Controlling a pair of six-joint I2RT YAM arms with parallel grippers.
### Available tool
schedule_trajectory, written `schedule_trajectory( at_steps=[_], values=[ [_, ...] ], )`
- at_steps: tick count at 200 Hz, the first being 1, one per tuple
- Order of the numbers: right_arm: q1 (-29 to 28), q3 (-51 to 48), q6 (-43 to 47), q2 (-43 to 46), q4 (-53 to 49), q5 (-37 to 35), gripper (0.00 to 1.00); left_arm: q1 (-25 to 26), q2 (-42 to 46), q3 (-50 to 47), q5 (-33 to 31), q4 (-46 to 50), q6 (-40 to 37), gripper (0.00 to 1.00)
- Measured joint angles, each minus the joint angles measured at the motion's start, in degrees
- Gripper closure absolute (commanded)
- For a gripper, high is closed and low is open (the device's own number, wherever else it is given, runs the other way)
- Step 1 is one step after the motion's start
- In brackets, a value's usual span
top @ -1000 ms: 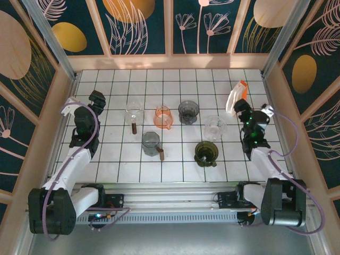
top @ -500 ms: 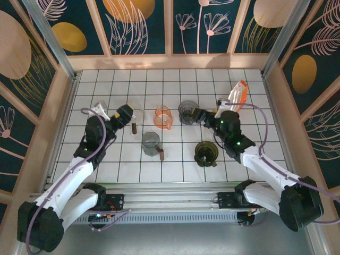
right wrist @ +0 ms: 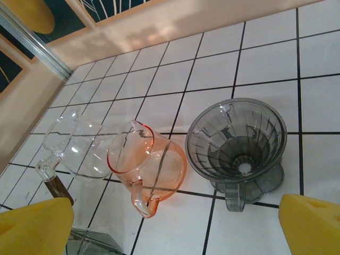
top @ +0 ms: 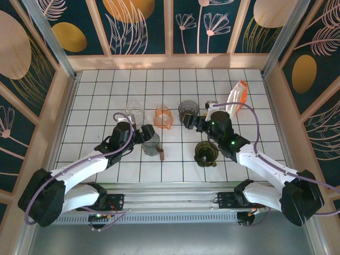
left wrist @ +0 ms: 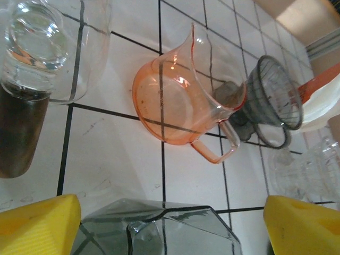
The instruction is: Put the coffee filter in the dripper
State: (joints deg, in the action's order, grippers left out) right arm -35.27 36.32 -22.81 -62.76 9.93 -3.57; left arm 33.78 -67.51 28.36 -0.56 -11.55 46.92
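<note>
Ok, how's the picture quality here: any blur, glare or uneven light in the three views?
Top view: evenly lit and sharp across the tiled table. Left wrist view: the orange jug is crisp with small glints, while the left fingertips at the bottom corners are soft. Right wrist view: the grey dripper is sharp, the right fingertips blurred.

Both arms extended forward, angled inward toward each other. Left gripper (top: 145, 133) carried low, jaws spread wide. Right gripper (top: 190, 121) held higher, jaws fully apart, yellow pads (right wrist: 35, 226) clear.
</note>
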Motion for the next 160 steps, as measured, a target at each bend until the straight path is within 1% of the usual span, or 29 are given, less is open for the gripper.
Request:
schedule_trajectory(
  at_steps=[36, 64, 81, 121, 137, 151, 157, 159, 160],
  values=[
    [0.0, 0.0, 0.0, 0.6, -1.0, -0.7, 0.01, 2.0, -3.6, 0.3, 1.0, -1.3, -0.8, 0.20],
    [0.0, 0.0, 0.0, 1.2, -1.2, -1.1, 0.01, 3.6, -3.8, 0.3, 3.0, -2.9, -0.5, 0.21],
    [0.0, 0.0, 0.0, 1.5, -1.3, -1.4, 0.01, 5.4, -3.8, 0.3, 4.2, -4.5, 0.3, 0.23],
    [0.0, 0.0, 0.0, 1.6, -1.3, -1.5, 0.01, 9.6, -3.8, 0.3, 6.2, -6.8, 2.5, 0.23],
    [0.0, 0.0, 0.0, 1.6, -1.4, -1.5, 0.01, 10.5, -3.7, 0.3, 6.6, -7.3, 3.4, 0.20],
    [0.0, 0.0, 0.0, 1.5, -1.6, -1.6, 0.02, 10.7, -2.9, 0.3, 6.3, -6.8, 3.9, 0.15],
    [0.0, 0.0, 0.0, 1.4, -1.9, -1.8, 0.04, 10.7, -2.1, 0.3, 5.8, -6.1, 4.1, 0.12],
    [0.0, 0.0, 0.0, 1.3, -2.1, -1.9, 0.05, 10.7, -1.6, 0.4, 5.6, -5.8, 3.8, 0.09],
    [0.0, 0.0, 0.0, 1.3, -2.1, -2.0, 0.05, 10.7, -1.3, 0.4, 5.4, -5.6, 3.8, 0.06]
  ],
)
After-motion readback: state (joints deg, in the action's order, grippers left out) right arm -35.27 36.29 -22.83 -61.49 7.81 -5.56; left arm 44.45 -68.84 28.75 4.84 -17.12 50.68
